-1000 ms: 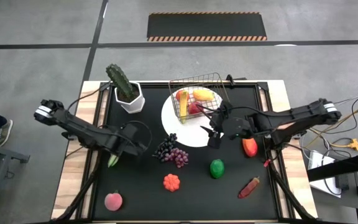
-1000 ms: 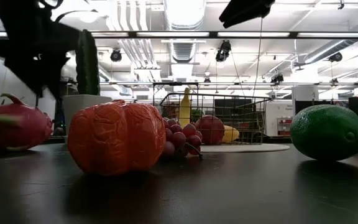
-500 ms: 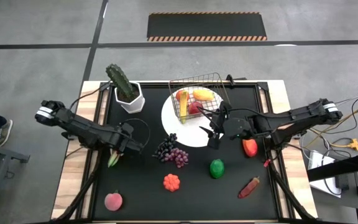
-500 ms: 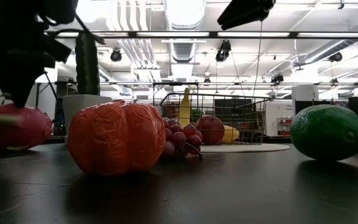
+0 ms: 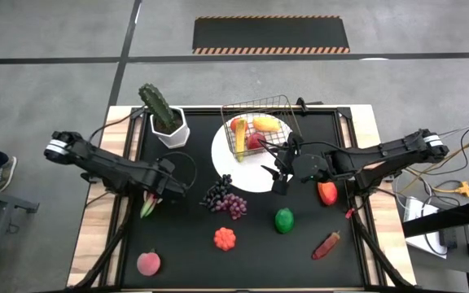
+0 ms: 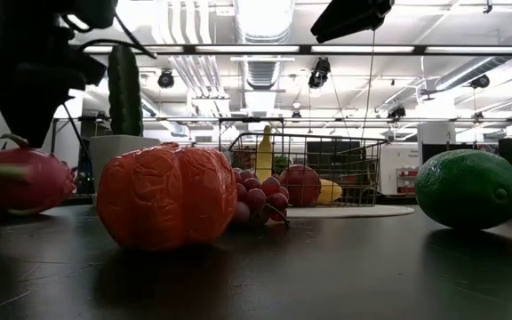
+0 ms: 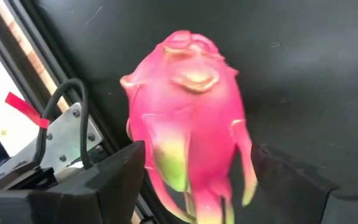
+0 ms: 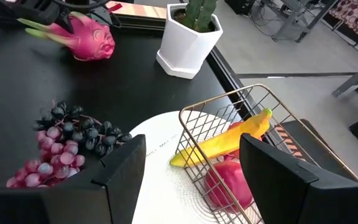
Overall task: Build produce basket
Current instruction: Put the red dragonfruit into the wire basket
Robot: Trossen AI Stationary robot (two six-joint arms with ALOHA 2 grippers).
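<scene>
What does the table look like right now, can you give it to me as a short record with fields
basket: on the white plate, tilted, holds a banana and red pieces
left hand: open around the dragon fruit at the mat's left edge, fruit lying on the mat
right hand: open, empty, over the plate beside the basket
loose produce: grapes, green fruit, orange pumpkin, peach, chili, red-orange fruit
cactus pot: back left corner

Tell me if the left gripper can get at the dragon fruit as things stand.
Probably yes. The left gripper is open with its fingers on either side of the pink dragon fruit, which lies on the black mat with nothing between them.
</scene>
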